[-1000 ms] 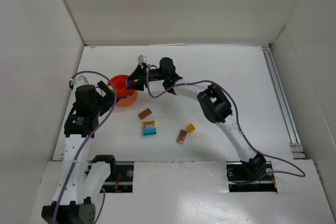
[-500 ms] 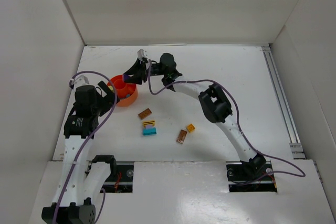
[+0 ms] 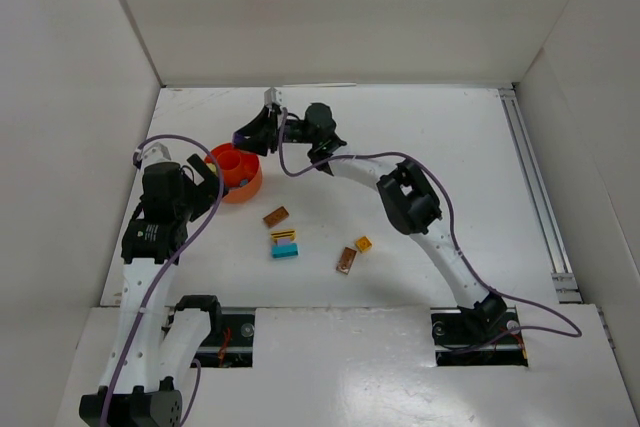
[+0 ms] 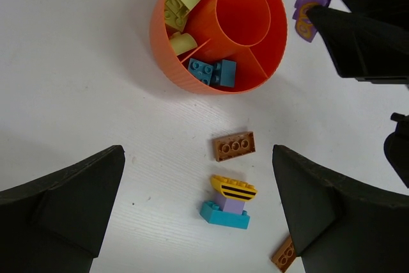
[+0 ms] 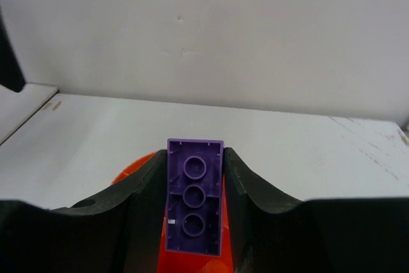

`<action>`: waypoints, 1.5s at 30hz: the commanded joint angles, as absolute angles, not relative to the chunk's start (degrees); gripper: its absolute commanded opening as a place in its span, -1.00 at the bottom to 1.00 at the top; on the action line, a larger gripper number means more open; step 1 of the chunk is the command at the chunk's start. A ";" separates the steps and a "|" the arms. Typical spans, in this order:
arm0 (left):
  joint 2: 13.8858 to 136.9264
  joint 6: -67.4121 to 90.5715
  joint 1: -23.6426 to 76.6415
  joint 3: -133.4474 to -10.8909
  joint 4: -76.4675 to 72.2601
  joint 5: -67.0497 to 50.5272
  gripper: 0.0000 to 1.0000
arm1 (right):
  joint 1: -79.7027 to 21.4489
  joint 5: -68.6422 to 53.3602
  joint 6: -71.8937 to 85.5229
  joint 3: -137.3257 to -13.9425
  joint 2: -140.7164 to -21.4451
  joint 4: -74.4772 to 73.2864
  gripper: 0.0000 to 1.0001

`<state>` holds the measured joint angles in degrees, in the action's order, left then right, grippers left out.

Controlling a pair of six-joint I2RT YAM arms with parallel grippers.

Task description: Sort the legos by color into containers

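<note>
Right fingers clamped on purple brick, its hollow underside toward wrist camera; brick held just by rim of orange bowl, orange showing beneath it

Left fingers spread wide, gripping nothing, hovering on bowl's left side

Bowl on table, split into compartments round central cup: lime green bricks in one, teal bricks in next

Nearest bowl: brown brick; past it, stack of yellow black-striped piece on purple on teal; farther out, second brown brick beside yellow brick
</note>
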<state>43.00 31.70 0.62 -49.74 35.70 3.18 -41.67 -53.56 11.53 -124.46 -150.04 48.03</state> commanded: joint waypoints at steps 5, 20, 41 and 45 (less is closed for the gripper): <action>43.24 30.67 0.44 -52.99 33.93 3.78 1.00 | -42.01 -39.22 12.66 -112.77 -144.49 46.06 -0.30; 43.24 30.67 0.44 -52.47 33.93 3.78 1.00 | -43.07 -26.73 11.43 -112.76 -140.02 32.20 -0.25; 43.24 30.67 0.44 -51.33 32.87 2.20 1.00 | -47.37 -5.71 16.79 -121.82 -139.31 7.57 -0.18; 43.76 30.67 0.44 -50.81 32.34 2.20 1.00 | -47.90 -5.10 18.02 -121.82 -139.31 7.03 -0.16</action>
<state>43.44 31.53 0.62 -50.63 34.92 2.94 -47.00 -6.85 16.36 -119.22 -140.59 7.92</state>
